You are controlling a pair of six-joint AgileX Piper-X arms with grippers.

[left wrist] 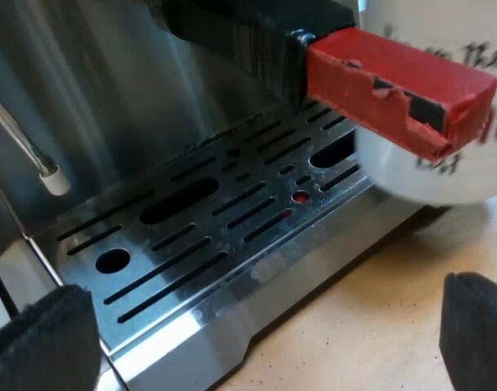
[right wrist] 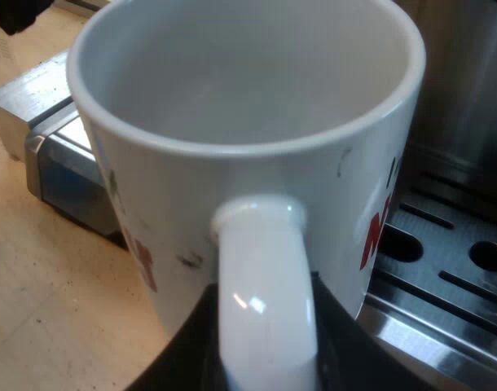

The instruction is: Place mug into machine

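A white mug (right wrist: 232,106) with red lettering, empty inside, is held with its handle (right wrist: 265,285) toward the camera and my right gripper (right wrist: 265,350) shut around that handle. The same mug (left wrist: 432,159) hangs at the outer edge of the espresso machine's slotted drip tray (left wrist: 224,236), partly behind the red end (left wrist: 395,85) of the holder's dark handle locked into the machine's front. My left gripper (left wrist: 261,330) is open, its black fingertips (left wrist: 45,338) spread wide just before the tray's front edge with nothing between them.
A thin steam wand (left wrist: 37,159) with a white tip reaches down over one end of the tray. The machine's steel front wall (left wrist: 110,73) rises behind the tray. A wooden tabletop (left wrist: 371,326) runs before the machine, and the tray (right wrist: 444,261) lies beside the mug.
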